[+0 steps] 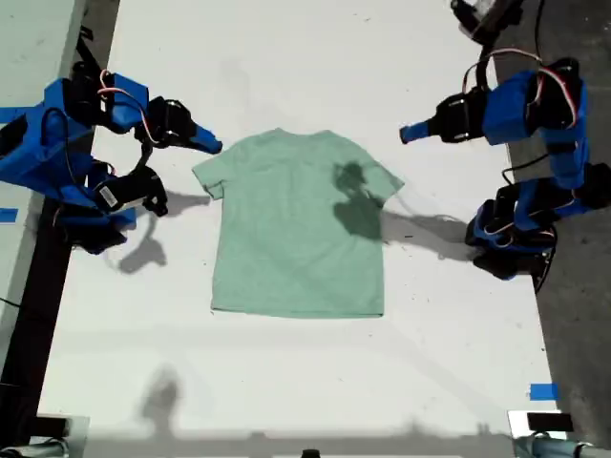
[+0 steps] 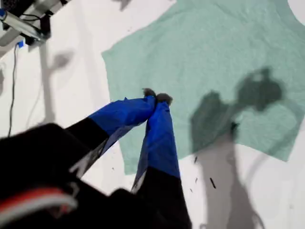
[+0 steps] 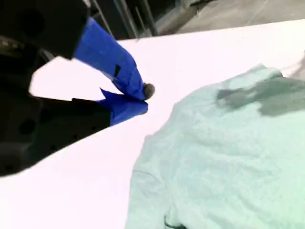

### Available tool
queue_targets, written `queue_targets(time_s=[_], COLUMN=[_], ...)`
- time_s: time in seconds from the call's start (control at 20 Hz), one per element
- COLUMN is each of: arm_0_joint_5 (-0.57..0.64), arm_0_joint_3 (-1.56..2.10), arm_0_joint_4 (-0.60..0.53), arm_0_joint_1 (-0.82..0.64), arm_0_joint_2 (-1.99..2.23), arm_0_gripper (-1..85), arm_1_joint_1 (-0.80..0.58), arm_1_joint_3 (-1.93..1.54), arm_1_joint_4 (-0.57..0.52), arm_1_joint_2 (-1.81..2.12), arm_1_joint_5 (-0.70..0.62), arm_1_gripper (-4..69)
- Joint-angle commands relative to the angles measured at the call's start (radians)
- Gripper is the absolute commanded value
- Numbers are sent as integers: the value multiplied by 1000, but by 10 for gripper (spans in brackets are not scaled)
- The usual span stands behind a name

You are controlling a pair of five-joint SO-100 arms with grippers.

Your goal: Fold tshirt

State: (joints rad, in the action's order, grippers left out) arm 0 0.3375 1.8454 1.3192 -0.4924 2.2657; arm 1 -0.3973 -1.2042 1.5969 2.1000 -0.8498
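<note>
The tshirt [image 1: 296, 229] is pale mint green and lies spread flat in the middle of the white table [image 1: 286, 382], neck toward the far side, hem toward the near side. My first gripper [image 1: 407, 133] hovers shut and holding nothing just off the sleeve on the exterior view's right. In its wrist view, my first gripper [image 2: 156, 98] hangs above the tshirt [image 2: 214, 57]. My second gripper [image 1: 212, 147] is shut and holding nothing beside the sleeve on the exterior view's left. In the second wrist view, my second gripper [image 3: 144, 99] hangs over bare table next to the tshirt [image 3: 228, 162].
Both blue arm bases [image 1: 520, 229] [image 1: 67, 181] stand at the table's side edges. Blue tape [image 1: 542, 391] marks the near corner on the exterior view's right. Grey floor [image 1: 582, 334] lies beyond that edge, and a dark gap [image 1: 24, 305] runs along the other.
</note>
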Motion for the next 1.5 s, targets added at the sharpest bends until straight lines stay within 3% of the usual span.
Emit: queue_targets(time_s=[0.0,0.1,0.2,0.4,0.7,1.0,1.45], arm_0_joint_5=[71,71,87,187,224,224,224], arm_0_joint_3=[-87,-94,-84,-66,-80,-80,-95], arm_0_joint_4=[0,23,49,41,37,35,26], arm_0_joint_1=[-54,-92,-170,-311,-353,-351,-347], arm_0_joint_2=[-12,-18,-29,-66,-137,-155,-218], arm_0_gripper=[1,35,200,283,285,295,295], arm_1_joint_1=[-28,-32,-72,-201,-368,-408,-411], arm_1_joint_3=[-67,-114,-178,-388,-742,-963,-1009], arm_1_joint_4=[-37,-49,-67,-117,-319,-512,-647], arm_1_joint_2=[20,15,11,12,54,52,-74], arm_1_joint_5=[-37,-77,-112,-210,-301,-341,-351], arm_1_gripper=[20,20,41,198,239,252,256])
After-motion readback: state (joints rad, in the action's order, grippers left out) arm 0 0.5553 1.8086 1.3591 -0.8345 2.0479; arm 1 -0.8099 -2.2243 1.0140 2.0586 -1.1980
